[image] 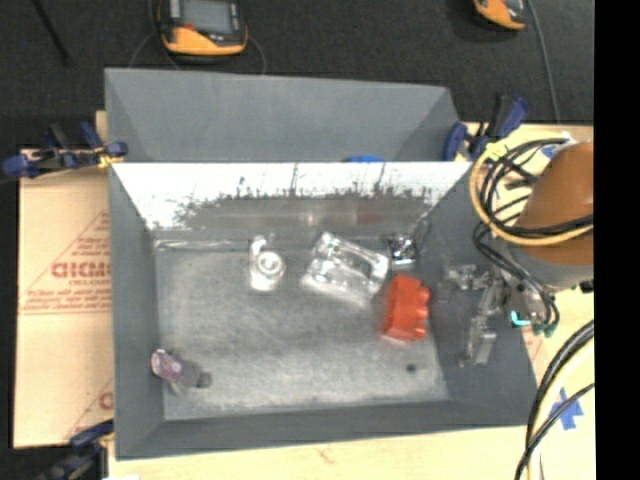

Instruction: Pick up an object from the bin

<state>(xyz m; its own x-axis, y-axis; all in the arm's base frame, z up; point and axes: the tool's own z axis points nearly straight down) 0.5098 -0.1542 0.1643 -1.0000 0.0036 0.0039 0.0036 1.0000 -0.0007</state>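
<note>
My gripper hangs over the bin's right sloped wall, open, with nothing between its fingers. Just left of it on the bin floor lies a red blocky thing, apart from the fingers. Above the red thing sits a small silver metal clip. A clear plastic piece lies left of the clip, near the back wall.
A small clear round cap rests left of the clear piece. A little purple and grey thing lies in the front left corner. A tiny dark speck sits below the red thing. The arm's cables loop at the right.
</note>
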